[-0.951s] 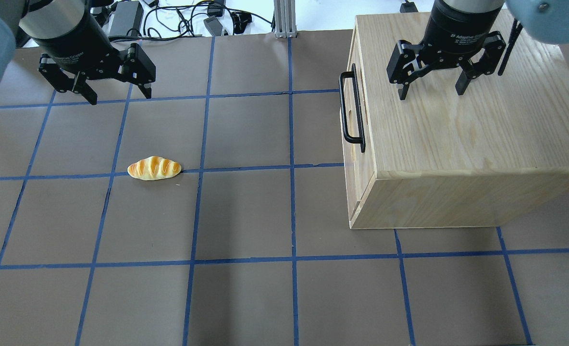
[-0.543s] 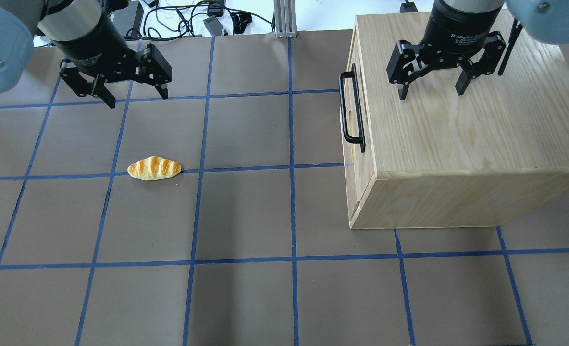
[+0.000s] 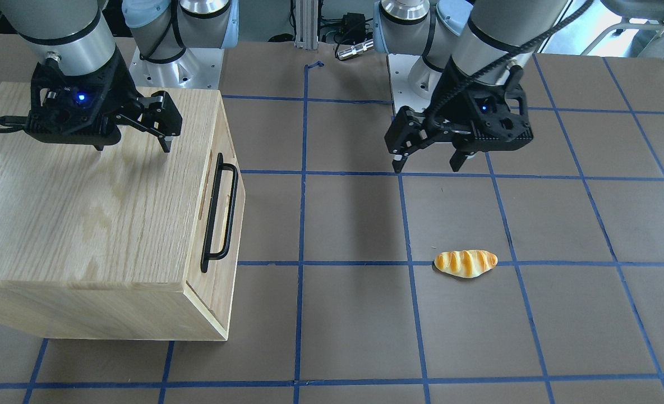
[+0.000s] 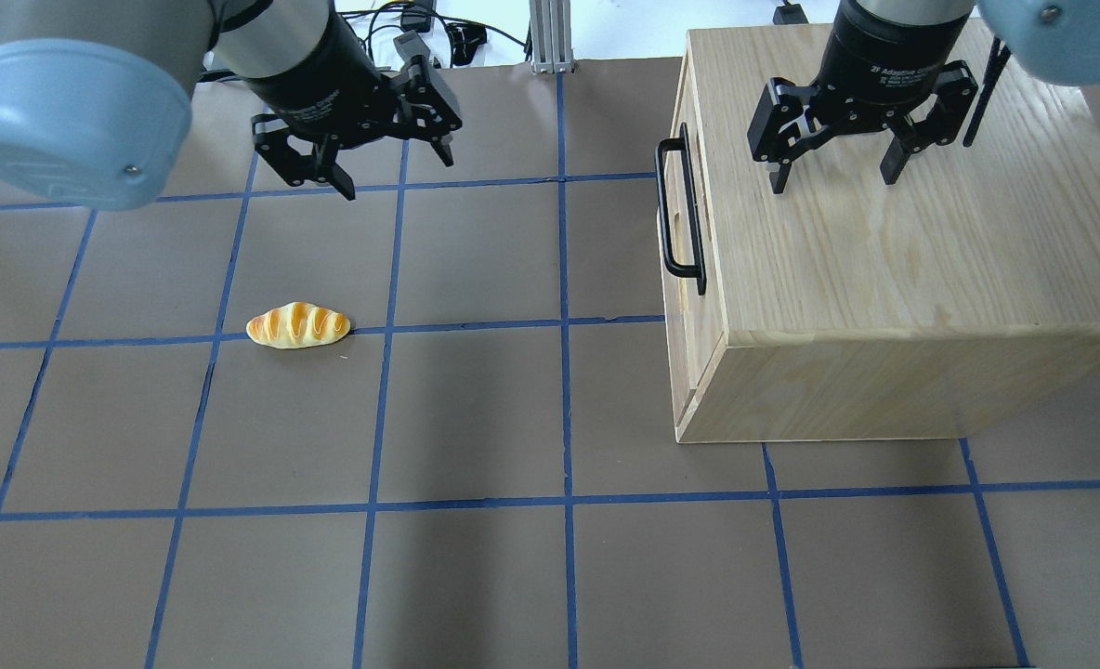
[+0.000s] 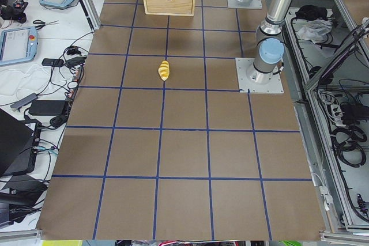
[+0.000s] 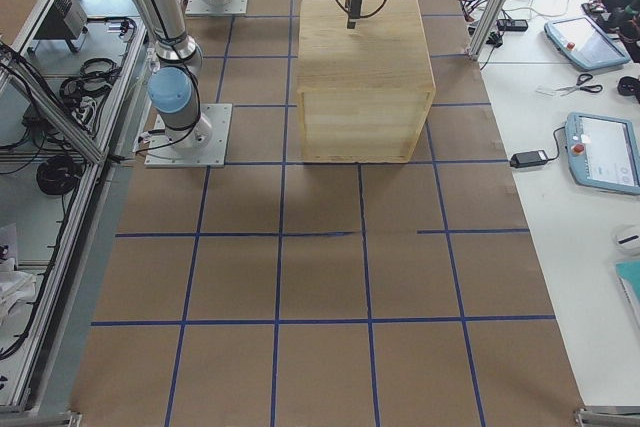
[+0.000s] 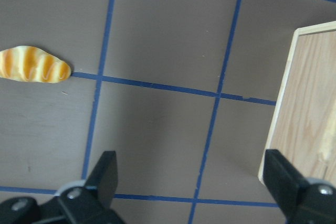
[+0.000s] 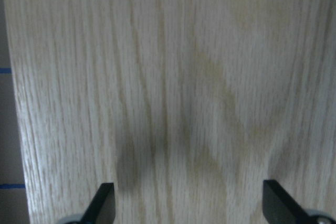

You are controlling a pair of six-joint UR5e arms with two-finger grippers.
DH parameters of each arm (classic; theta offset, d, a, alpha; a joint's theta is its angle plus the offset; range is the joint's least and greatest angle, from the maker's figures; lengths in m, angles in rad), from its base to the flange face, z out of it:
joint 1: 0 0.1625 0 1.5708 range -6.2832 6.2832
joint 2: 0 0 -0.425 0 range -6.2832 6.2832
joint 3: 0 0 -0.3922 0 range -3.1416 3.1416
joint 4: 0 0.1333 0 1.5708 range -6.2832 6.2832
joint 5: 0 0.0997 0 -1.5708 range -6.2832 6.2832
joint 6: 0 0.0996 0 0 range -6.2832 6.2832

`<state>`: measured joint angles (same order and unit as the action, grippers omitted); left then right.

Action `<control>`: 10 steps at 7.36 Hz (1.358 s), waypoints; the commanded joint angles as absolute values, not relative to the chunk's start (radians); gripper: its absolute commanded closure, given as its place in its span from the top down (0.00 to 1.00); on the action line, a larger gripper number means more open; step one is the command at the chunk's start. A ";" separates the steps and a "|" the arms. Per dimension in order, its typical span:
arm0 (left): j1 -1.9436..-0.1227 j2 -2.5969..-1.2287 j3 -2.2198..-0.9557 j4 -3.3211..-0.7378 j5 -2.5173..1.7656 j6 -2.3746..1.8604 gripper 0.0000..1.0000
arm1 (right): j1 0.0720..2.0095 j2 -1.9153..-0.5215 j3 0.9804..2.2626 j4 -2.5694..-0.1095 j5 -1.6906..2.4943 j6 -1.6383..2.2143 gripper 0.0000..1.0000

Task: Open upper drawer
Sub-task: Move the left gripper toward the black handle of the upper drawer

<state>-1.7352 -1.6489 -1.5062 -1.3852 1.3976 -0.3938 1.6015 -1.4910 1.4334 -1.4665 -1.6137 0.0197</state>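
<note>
The light oak cabinet stands at the right of the overhead view. Its upper drawer faces the table's middle and sits flush, with a long black bar handle. My right gripper is open and empty, hovering over the cabinet's top behind the handle; its wrist view shows mostly oak grain, with a strip of the mat at the left edge. My left gripper is open and empty above the mat, well to the left of the handle. Its wrist view shows the cabinet's edge at the right.
A toy bread roll lies on the brown mat with the blue tape grid, left of centre; it also shows in the left wrist view. Cables and power bricks lie beyond the mat's far edge.
My left gripper has moved right along the far part of the table, toward the cabinet. The right gripper, the cabinet and the bread roll have not moved.
</note>
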 commanded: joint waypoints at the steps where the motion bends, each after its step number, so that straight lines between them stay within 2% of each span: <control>1: -1.793 -1.712 -1.509 -1.275 1.311 -0.501 1.00 | 1.601 -1.491 1.433 -1.466 -1.614 0.018 1.00; 5: -1.897 -1.837 -1.514 -1.103 1.252 -0.607 1.00 | 1.601 -1.491 1.433 -1.466 -1.614 0.018 1.00; 10: -1.954 -1.913 -1.513 -1.011 1.250 -0.607 1.00 | 1.601 -1.491 1.433 -1.466 -1.614 0.018 1.00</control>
